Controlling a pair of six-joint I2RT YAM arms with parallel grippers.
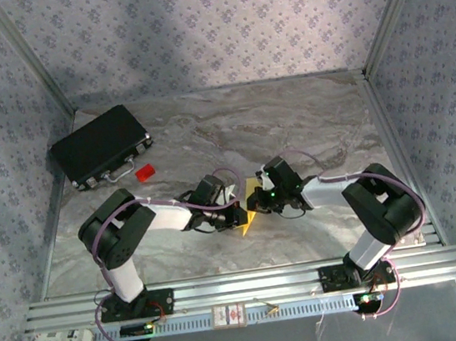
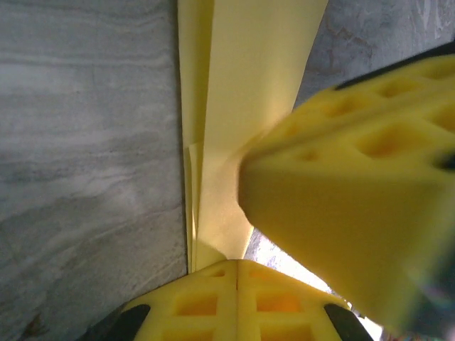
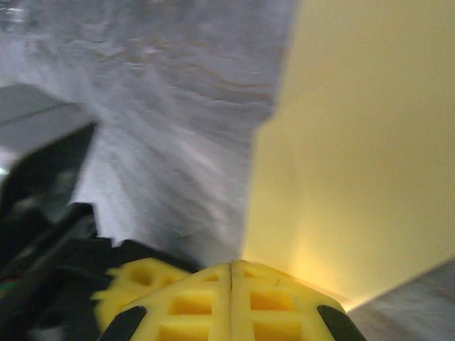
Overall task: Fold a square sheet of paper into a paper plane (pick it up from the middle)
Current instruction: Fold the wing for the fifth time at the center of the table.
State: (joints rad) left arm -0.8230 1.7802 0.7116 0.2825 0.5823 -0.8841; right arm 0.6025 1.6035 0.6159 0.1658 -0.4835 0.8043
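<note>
The yellow paper (image 1: pixel 249 204) is held up off the marble table between both arms, near the table's middle. In the left wrist view the paper (image 2: pixel 249 85) is folded lengthwise into several narrow layers running away from my left gripper (image 2: pixel 237 264). Its jaws are pressed together on the paper's near end. The right gripper's yellow fingers (image 2: pixel 341 206) sit close on the right. In the right wrist view my right gripper (image 3: pixel 232 264) is shut on the edge of a broad flat panel of the paper (image 3: pixel 370 142). From above, the left gripper (image 1: pixel 235 213) and right gripper (image 1: pixel 258 197) almost touch.
A black case (image 1: pixel 100 145) lies at the back left with a small red block (image 1: pixel 145 172) beside it. The grey marble table (image 1: pixel 305 118) is walled by patterned panels on three sides. An aluminium rail (image 1: pixel 243 286) runs along the near edge.
</note>
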